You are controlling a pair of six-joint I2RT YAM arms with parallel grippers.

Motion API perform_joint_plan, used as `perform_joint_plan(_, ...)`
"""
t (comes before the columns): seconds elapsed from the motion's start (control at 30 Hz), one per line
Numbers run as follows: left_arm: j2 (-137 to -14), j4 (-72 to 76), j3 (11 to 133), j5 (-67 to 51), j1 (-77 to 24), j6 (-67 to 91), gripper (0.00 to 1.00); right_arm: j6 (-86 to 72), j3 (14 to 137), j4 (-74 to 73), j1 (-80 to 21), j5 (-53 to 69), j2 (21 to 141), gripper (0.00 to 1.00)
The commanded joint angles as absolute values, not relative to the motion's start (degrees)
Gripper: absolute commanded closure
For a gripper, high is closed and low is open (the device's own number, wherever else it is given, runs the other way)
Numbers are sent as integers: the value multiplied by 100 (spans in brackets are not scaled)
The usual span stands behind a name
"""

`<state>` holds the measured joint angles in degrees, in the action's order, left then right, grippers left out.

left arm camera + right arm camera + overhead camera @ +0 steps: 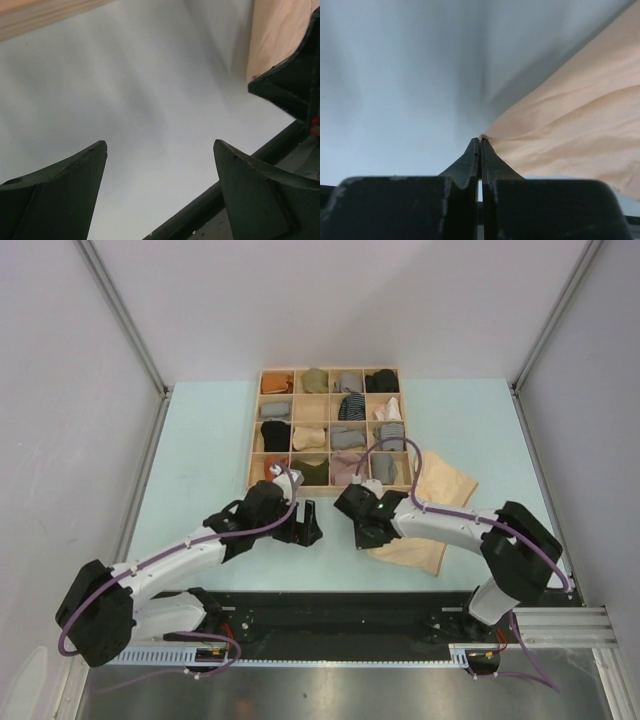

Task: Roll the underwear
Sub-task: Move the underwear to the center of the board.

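At the closed right tool, cream underwear lies flat and creased; left tool stands apart.

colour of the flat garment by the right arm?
Plain pale peach-cream, no pattern. The garment shows best in the right wrist view.

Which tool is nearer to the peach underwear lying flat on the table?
Right. The right tool is shut with its tips at a corner of the underwear. The left tool stands open over the table on its left, not touching it.
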<state>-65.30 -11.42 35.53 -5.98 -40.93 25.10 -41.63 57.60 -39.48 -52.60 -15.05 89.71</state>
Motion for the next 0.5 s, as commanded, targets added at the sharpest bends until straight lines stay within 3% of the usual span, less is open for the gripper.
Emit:
perform_joint_plan(0.0, -6049, -862, 3218, -431, -4192, 2759, 7, -4842, 5765, -3087, -5852, -1134, 9333, 100)
perform_joint_plan(0.17, -5573, -651, 2769, -430, -4210, 2821, 8, -5089, 5845, -2927, -6275, -1072, 9203, 97)
perform_joint_plan(0.2, -5442, -572, 2699, -457, -4219, 2821, 8, -5106, 5845, -2996, -6336, -1098, 9028, 92)
perform_joint_plan(0.23, -5414, -371, 2568, -561, -4236, 2795, 8, -5124, 5845, -3049, -6346, -1125, 8922, 80)
perform_joint_plan(0.27, -5388, -265, 2514, -606, -4271, 2786, 8, -5150, 5845, -3146, -6346, -1142, 8808, 50)
perform_joint_plan(0.3, -5388, -194, 2488, -615, -4306, 2795, 8, -5176, 5845, -3399, -6346, -1195, 8650, 43)
perform_joint_plan(0.37, -5493, -9, 2443, -642, -4508, 2830, 9, -5325, 5845, -3725, -6346, -1493, 8202, 35)
perform_joint_plan(0.47, -5835, 544, 2443, -642, -4886, 2997, 10, -5493, 5784, -4445, -6206, -1880, 7788, 32)
